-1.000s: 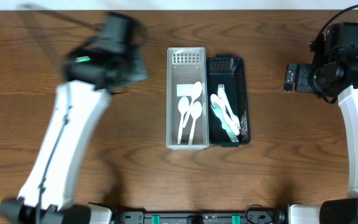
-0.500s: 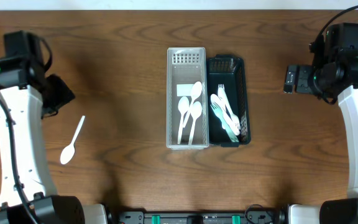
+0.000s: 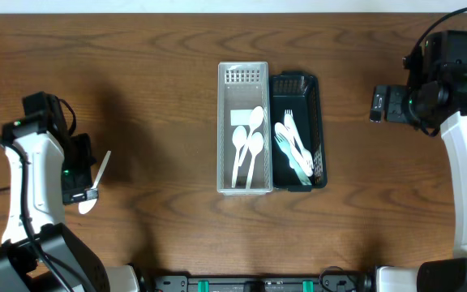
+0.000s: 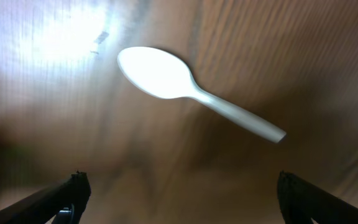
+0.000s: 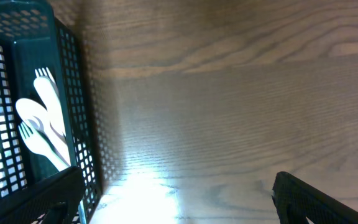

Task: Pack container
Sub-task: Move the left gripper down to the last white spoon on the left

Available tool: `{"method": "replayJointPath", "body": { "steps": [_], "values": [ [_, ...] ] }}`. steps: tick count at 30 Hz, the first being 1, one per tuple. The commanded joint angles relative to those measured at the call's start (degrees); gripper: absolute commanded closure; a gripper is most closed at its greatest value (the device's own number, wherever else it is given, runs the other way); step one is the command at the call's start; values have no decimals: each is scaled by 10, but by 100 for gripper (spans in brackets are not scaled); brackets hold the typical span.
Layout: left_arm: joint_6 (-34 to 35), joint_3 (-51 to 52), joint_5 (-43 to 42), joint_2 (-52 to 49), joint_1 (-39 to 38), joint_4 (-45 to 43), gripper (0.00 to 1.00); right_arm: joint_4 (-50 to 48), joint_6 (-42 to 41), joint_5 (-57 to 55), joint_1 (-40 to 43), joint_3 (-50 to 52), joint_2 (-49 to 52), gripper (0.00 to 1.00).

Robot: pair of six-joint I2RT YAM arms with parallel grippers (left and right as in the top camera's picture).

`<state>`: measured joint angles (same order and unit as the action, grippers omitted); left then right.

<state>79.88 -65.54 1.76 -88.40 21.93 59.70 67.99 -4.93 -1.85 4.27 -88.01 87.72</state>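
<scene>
Spoon [image 4: 160, 73] lies ahead of left gripper [image 4: 182, 194] (untouched).

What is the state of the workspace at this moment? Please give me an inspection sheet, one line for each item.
Surface: brown wooden table, no spill seen.
Job's things: clear basket holds three white spoons; dark basket right beside it holds white forks; one loose spoon lies on the table at the far left.
Clutter: nothing seen.
Grippers: left pincer open, above the loose spoon, not holding it; right pincer open and empty, over bare table to the right of the dark basket.
Cables: black cable loops at the right arm.
Surroundings: black frame along the near edge.
</scene>
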Motion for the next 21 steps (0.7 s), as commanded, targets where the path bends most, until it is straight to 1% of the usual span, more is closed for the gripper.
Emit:
{"method": "replayJointPath", "body": {
  "steps": [1,4,9,12,15,18,21],
  "values": [
    [105,31,2,-3,3,-44,2,2,7,4,8,14,2,1],
    [137,60,2,-3,3,-96,2,2,7,4,8,24,2,1],
    [165,88,24,-3,3,-138,2,2,7,4,8,34,2,1],
    [194,112,39,-3,5,-160,1,1,7,4,8,34,2,1],
    [195,135,39,-4,9,-191,0,1,7,4,8,34,2,1],
    [200,157,39,-12,17,-218,4,2,7,4,8,34,2,1],
    [205,164,39,-24,23,-223,4,2,7,4,8,34,2,1]
  ]
}}
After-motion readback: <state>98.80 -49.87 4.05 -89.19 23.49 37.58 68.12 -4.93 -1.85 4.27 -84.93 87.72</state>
